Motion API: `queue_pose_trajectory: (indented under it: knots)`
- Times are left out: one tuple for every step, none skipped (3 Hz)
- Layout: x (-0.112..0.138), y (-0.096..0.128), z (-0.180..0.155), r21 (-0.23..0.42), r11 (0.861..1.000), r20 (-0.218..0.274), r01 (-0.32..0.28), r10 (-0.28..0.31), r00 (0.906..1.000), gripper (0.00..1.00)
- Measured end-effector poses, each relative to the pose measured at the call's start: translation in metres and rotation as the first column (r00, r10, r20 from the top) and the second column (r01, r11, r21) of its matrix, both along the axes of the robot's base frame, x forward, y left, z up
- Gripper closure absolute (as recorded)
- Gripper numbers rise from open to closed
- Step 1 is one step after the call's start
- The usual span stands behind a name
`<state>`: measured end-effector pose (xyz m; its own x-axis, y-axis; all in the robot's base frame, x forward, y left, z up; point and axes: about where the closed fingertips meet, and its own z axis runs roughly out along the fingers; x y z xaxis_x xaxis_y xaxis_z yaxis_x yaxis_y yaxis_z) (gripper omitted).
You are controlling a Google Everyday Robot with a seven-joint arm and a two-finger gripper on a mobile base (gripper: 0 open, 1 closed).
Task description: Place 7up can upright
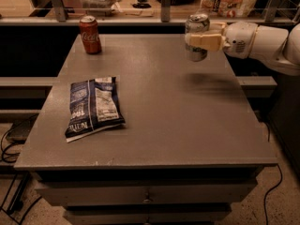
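The 7up can [196,28] is a silvery can held upright in the air above the far right part of the grey table [159,107]. My gripper [202,41] comes in from the right on a white arm and is shut on the can's middle, its cream fingers [206,41] wrapped across it. The can's bottom hangs a little above the tabletop, with its shadow on the surface below and to the right.
A red Coca-Cola can [89,34] stands upright at the table's far left. A dark blue chip bag [93,107] lies flat at the left middle. A ledge with clutter [140,3] runs behind the table. Drawers [147,196] sit under the front edge.
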<state>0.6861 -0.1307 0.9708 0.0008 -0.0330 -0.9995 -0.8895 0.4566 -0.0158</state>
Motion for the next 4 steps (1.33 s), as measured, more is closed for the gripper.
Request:
queue_pose_trajectory:
  knots:
    - [-0.001, 0.014, -0.012, 0.048, 0.998, 0.024, 0.035, -0.037, 0.9990, 1.00]
    - [-0.001, 0.024, -0.017, 0.057, 0.997, 0.039, 0.052, -0.054, 0.9978, 1.00]
    - [-0.003, 0.031, -0.025, 0.048, 0.997, 0.035, 0.058, -0.060, 0.9976, 0.83]
    - [-0.006, 0.037, -0.034, 0.035, 0.998, 0.019, 0.054, -0.055, 0.9983, 0.60]
